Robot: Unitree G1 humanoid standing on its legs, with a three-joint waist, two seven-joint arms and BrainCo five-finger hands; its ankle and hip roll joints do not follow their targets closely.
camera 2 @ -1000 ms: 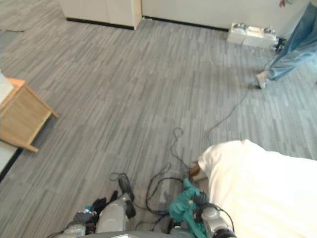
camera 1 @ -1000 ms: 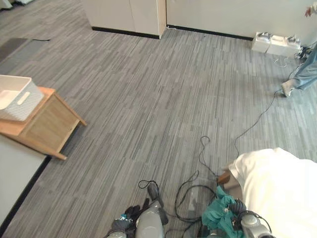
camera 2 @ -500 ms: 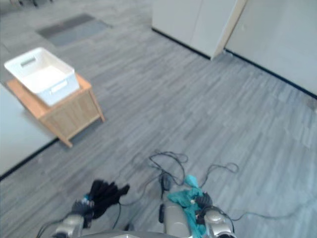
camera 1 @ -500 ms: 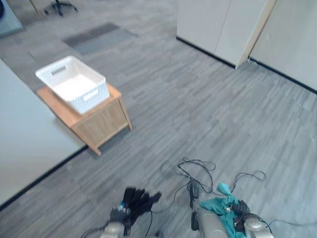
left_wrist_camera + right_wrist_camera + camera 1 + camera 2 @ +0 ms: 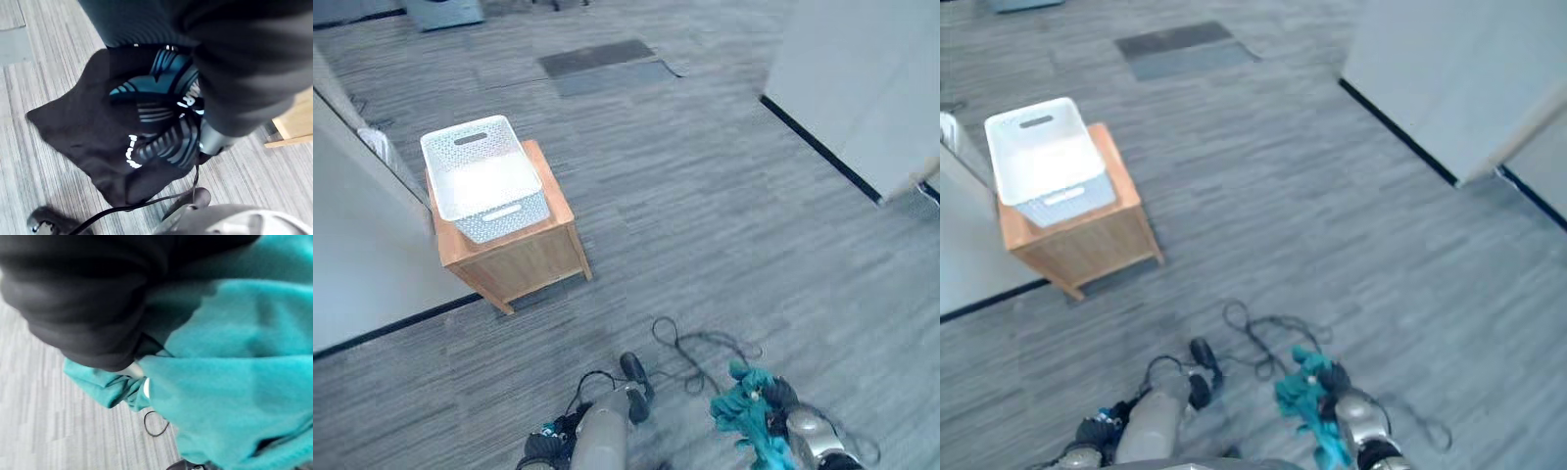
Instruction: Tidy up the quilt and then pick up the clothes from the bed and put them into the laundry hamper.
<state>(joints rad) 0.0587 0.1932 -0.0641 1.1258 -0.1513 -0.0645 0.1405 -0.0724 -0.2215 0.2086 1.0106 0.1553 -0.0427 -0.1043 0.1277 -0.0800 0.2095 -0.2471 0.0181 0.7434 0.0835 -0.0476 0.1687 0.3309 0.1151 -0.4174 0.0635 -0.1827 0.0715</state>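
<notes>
Above the grey floor (image 5: pixel 724 225), the right hand (image 5: pixel 1340 384) clutches teal clothing (image 5: pixel 1304 401); the left hand (image 5: pixel 166 132) grips a black garment (image 5: pixel 88 137).

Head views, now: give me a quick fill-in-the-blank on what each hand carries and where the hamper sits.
1. The right hand is shut on a ____ garment.
2. The left hand is shut on a ____ garment.
3. The white hamper stands on a ____ cabinet.

Missing words: teal; black; wooden
</notes>
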